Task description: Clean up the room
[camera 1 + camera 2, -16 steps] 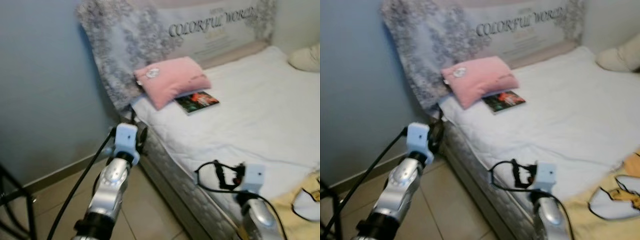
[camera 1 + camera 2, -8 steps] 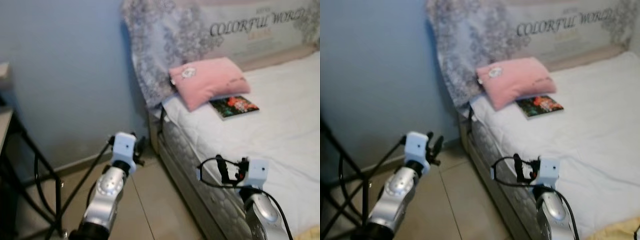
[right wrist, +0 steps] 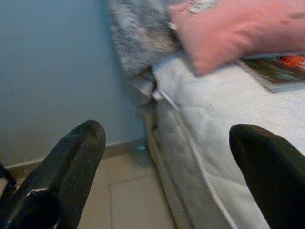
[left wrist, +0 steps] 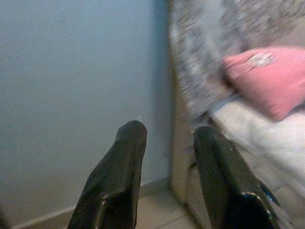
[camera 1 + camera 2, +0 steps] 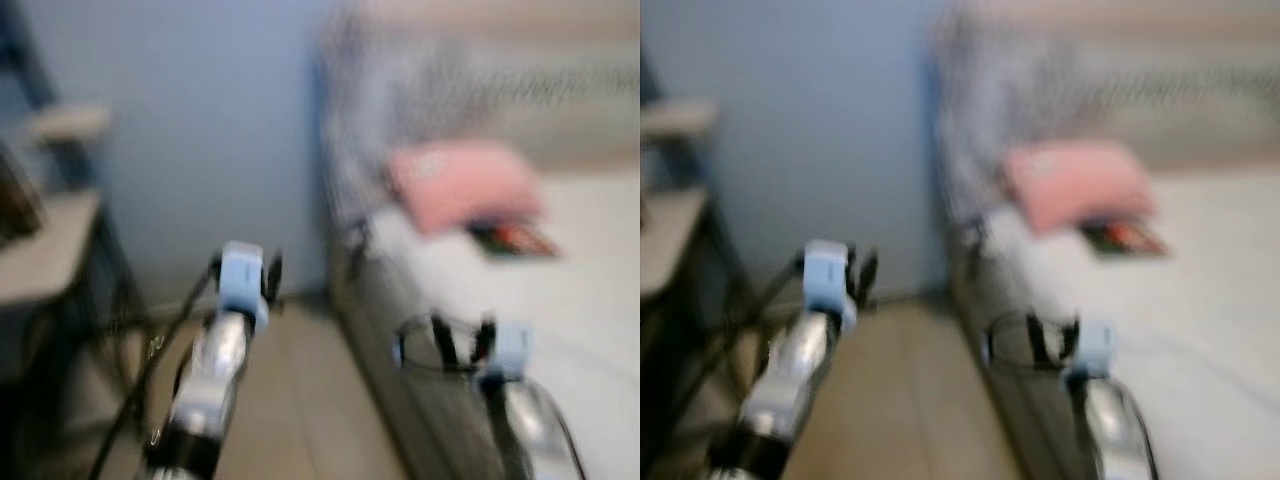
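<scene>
Left hand (image 4: 164,143) held out over floor (image 5: 300,400) by bed corner, fingers (image 4: 121,167) slightly parted, empty. Right hand (image 3: 167,157) raised near mattress edge, fingers spread wide, empty. Pink pillow (image 3: 238,28) on bed (image 3: 228,109), against patterned headboard cover (image 3: 138,33); book (image 3: 276,69) just beside, partly under pillow. Since half second ago: head views swung left, now blurred; pale tabletop (image 5: 45,250) more in view; bed shifted right. Headboard writing now unreadable.
</scene>
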You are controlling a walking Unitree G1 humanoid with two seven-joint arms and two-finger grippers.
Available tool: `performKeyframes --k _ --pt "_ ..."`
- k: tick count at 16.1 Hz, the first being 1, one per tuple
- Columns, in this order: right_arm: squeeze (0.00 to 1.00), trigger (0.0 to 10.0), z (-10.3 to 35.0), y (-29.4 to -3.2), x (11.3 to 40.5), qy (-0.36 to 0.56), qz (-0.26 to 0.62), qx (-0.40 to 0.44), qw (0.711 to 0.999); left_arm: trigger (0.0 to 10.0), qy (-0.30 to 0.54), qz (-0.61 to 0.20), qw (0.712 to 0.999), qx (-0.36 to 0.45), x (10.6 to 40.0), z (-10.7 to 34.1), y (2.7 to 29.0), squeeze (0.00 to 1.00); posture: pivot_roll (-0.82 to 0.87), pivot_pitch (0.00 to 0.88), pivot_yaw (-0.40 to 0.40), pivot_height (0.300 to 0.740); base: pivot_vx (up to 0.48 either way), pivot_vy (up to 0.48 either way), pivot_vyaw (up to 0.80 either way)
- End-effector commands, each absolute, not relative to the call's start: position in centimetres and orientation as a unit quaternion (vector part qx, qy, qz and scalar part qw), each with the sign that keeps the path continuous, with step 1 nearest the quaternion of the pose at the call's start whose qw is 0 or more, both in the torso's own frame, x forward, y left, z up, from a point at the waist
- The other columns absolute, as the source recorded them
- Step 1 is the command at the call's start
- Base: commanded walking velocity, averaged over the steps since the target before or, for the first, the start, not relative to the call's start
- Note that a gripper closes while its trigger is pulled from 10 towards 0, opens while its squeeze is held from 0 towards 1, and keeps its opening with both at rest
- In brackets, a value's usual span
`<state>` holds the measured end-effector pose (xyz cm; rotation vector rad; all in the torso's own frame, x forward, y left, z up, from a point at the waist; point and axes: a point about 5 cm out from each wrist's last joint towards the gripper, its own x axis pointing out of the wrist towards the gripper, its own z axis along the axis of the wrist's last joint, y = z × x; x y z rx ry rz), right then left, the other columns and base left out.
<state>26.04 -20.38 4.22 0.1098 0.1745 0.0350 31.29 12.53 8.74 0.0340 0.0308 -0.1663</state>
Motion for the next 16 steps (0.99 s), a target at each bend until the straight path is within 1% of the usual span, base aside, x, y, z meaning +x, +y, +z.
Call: performKeyframes --k 1,5,6,8,11,15,16 --pt "0.00 10.0 4.4 -19.9 26.7 0.085 0.021 0.063 0.994 10.0 0.013 -0.077 0.997 0.028 31.6 9.0 12.8 0.00 0.11 0.000 0.041 0.740 0.480 0.000 0.46" --pt "0.00 10.0 4.7 -18.9 27.6 0.081 0.036 0.067 0.994 10.0 0.013 -0.070 0.997 0.032 31.7 9.1 12.7 0.00 0.12 0.000 0.031 0.740 0.480 0.000 0.46" --pt "0.00 10.0 4.4 -18.7 27.7 0.089 0.035 0.068 0.993 10.0 0.010 -0.071 0.997 0.036 32.0 9.2 12.7 0.00 0.13 0.000 0.027 0.740 0.480 0.000 0.00" --pt "0.00 10.0 4.2 -18.9 27.7 0.094 0.023 0.061 0.994 10.0 0.007 -0.069 0.997 0.041 32.4 9.5 13.1 0.00 0.13 0.000 0.026 0.740 0.480 0.000 0.00" --pt "0.00 10.0 4.2 -19.4 27.7 0.093 0.008 0.061 0.994 10.0 0.008 -0.063 0.997 0.041 32.4 9.4 13.4 0.00 0.13 0.000 0.028 0.740 0.480 0.000 0.00" --pt "0.00 10.0 4.4 -19.6 27.6 0.083 0.001 0.050 0.995 10.0 0.007 -0.068 0.997 0.042 32.2 9.3 13.2 0.00 0.13 0.000 0.029 0.740 0.480 0.000 0.62" --pt "0.00 10.0 4.4 -19.8 27.5 0.081 -0.009 0.045 0.996 10.0 0.006 -0.072 0.996 0.046 32.2 9.4 13.2 0.00 0.13 0.000 0.028 0.740 0.480 0.000 0.00"
